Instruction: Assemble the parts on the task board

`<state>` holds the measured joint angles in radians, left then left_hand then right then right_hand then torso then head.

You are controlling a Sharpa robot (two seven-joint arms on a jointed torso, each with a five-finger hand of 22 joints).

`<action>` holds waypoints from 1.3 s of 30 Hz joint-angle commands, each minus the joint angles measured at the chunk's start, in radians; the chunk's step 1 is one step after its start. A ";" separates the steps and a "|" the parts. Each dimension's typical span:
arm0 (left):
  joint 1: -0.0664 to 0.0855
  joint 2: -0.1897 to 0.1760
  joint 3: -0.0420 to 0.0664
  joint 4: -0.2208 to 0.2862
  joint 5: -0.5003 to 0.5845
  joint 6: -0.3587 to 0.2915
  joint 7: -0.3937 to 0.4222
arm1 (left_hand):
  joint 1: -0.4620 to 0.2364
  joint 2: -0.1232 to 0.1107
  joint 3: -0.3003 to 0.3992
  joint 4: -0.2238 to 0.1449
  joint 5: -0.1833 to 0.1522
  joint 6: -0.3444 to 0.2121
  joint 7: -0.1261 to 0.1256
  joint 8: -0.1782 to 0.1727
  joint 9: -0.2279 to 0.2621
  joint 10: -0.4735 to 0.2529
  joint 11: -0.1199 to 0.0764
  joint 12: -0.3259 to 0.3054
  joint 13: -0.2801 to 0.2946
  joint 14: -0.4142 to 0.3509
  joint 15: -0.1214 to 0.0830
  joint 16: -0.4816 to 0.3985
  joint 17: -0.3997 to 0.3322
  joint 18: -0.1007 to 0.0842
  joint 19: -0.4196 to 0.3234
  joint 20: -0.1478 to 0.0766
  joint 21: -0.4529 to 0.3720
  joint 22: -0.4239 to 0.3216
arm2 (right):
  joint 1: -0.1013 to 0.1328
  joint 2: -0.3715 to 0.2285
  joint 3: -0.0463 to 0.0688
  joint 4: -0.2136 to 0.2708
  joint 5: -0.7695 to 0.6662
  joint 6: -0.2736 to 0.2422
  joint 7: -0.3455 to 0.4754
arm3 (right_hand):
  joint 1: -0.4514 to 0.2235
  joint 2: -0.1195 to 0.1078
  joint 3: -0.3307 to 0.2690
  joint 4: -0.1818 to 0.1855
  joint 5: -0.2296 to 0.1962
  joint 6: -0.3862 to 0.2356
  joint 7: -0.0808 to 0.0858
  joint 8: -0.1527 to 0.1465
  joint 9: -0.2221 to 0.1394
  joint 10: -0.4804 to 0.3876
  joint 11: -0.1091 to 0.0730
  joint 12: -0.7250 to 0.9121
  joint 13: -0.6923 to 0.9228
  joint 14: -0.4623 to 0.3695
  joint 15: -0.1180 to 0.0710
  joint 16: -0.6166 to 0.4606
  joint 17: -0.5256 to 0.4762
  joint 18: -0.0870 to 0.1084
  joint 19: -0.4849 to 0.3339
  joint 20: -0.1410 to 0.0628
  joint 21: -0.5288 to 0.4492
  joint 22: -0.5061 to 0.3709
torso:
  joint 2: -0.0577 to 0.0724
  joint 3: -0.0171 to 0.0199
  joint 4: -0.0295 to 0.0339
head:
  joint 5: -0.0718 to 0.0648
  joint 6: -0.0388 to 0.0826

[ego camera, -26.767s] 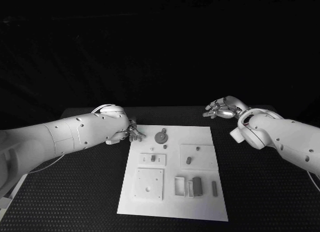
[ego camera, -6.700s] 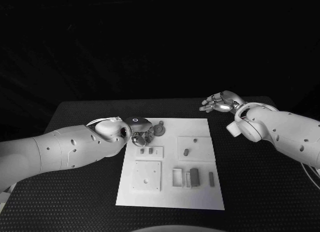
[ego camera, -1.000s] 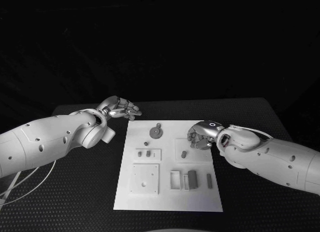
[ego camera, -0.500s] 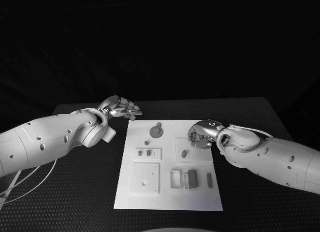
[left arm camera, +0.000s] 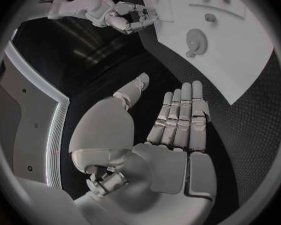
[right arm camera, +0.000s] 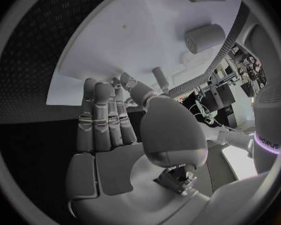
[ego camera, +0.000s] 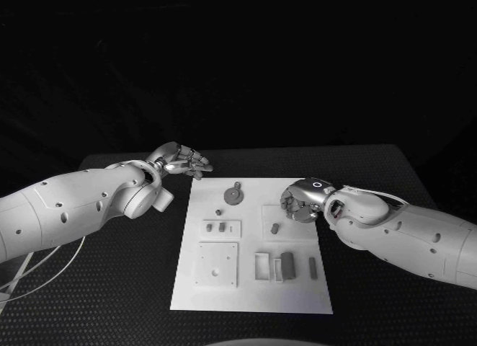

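My right hand (ego camera: pixel 301 201) hovers over the task board (ego camera: pixel 254 288) at centre frame, fingers apart, holding nothing — the short peg (ego camera: pixel 274 228) lies just below-left of it, nearer than to my left hand (ego camera: pixel 181 160), empty and off-board at upper left.

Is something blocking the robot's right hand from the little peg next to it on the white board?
Nothing visible does. The right hand hovers over the task board edge, and the small peg stands just beside it with bare board between them.
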<state>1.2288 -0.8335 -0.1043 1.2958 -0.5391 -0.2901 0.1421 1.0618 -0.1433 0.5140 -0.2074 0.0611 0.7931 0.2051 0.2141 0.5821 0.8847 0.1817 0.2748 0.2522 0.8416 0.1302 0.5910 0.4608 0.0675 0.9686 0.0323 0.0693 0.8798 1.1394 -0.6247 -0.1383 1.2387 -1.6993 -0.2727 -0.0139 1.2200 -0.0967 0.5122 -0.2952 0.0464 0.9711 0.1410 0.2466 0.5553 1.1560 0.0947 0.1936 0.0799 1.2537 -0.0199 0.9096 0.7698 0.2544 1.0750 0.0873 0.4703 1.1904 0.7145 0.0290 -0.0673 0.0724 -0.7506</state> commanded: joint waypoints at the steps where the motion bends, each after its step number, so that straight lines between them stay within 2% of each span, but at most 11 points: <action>1: 0.001 0.001 0.001 0.001 -0.003 0.013 0.004 | 0.002 0.007 -0.005 -0.001 -0.004 -0.006 0.006 0.000 -0.002 -0.006 0.004 0.002 -0.001 -0.001 0.002 -0.006 0.002 0.008 -0.004 0.001 -0.002 -0.002 | -0.010 -0.006 -0.009 -0.007 -0.028 0.057 -0.035 | 0.001 -0.014 -0.007 0.000 0.002 -0.008 0.003 -0.006 -0.002 -0.004 0.002 -0.007 -0.001 -0.005 0.004 0.001 -0.001 0.007 -0.007 0.000 -0.004 0.002 | 0.000 0.0003 -0.0006 | 0.000 -0.001; 9: 0.001 0.002 0.001 0.000 -0.003 0.015 0.005 | 0.003 0.008 -0.005 -0.002 -0.004 -0.007 0.007 0.000 -0.002 -0.006 0.004 0.003 -0.003 -0.001 0.002 -0.008 0.003 0.008 -0.005 0.001 -0.002 -0.002 | -0.010 -0.006 -0.013 -0.005 -0.058 0.056 -0.044 | 0.012 -0.011 -0.003 0.000 0.002 0.002 0.000 -0.001 -0.003 0.010 0.000 -0.008 0.003 -0.005 0.002 0.002 -0.001 0.007 -0.007 0.000 -0.005 0.004 | 0.000 0.0003 -0.0001 | -0.001 -0.002; 18: 0.001 0.000 0.001 0.001 -0.003 0.008 0.003 | 0.001 0.011 -0.006 0.001 -0.004 -0.009 0.008 0.000 -0.003 -0.005 0.004 0.003 -0.005 0.001 0.002 -0.009 0.005 0.007 -0.004 0.001 -0.001 -0.003 | -0.011 -0.002 -0.019 -0.014 -0.070 0.052 -0.043 | 0.012 0.019 0.006 0.001 0.002 0.020 -0.008 0.010 -0.003 0.037 -0.007 -0.003 0.012 0.004 -0.005 0.006 -0.001 0.007 0.001 -0.001 -0.003 0.008 | 0.000 0.0004 0.0003 | -0.003 -0.002; 27: 0.001 -0.001 0.001 0.002 -0.003 0.008 0.003 | -0.001 0.013 -0.007 0.006 -0.004 -0.018 0.011 -0.003 -0.005 -0.005 0.004 0.005 -0.009 0.003 0.001 -0.011 0.009 0.008 -0.002 0.001 0.000 -0.005 | -0.013 0.004 -0.026 -0.023 -0.099 0.056 -0.045 | 0.005 0.041 0.010 0.001 0.002 0.056 -0.022 0.029 0.001 0.079 -0.022 0.007 0.027 0.018 -0.019 0.016 0.002 0.007 0.015 -0.009 0.006 0.017 | 0.001 0.0011 -0.0012 | -0.002 -0.005; 39: 0.002 -0.003 0.001 0.002 -0.003 0.004 0.005 | 0.003 0.013 -0.008 0.006 -0.004 -0.033 0.017 -0.009 -0.008 -0.003 0.003 0.008 -0.015 0.008 0.000 -0.015 0.016 0.008 0.001 -0.001 0.001 -0.008 | -0.013 0.005 -0.027 -0.016 -0.126 0.031 -0.055 | 0.015 0.047 0.015 0.000 0.002 0.089 -0.034 0.045 0.005 0.124 -0.044 0.014 0.049 0.042 -0.041 0.055 0.023 0.007 0.050 -0.028 0.029 0.035 | 0.000 0.0003 0.0003 | -0.007 -0.008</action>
<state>1.2289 -0.8382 -0.1045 1.2964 -0.5395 -0.2897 0.1390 1.0617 -0.1354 0.5095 -0.2028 0.0611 0.7677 0.1982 0.2084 0.5747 0.8847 0.1817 0.2788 0.2390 0.8416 0.1302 0.5814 0.4754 0.0614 0.9686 0.0324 0.0693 0.8737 1.1418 -0.6152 -0.1529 1.2324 -1.7943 -0.3022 -0.0347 1.2321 -0.0601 0.5207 -0.2926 0.0462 1.0550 0.1073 0.2884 0.5571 1.2760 0.0501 0.2064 0.1283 1.2942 -0.0554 0.9618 0.7921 0.2548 1.1194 0.0575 0.4938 1.2249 0.7150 0.0297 -0.0683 0.0666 -0.7587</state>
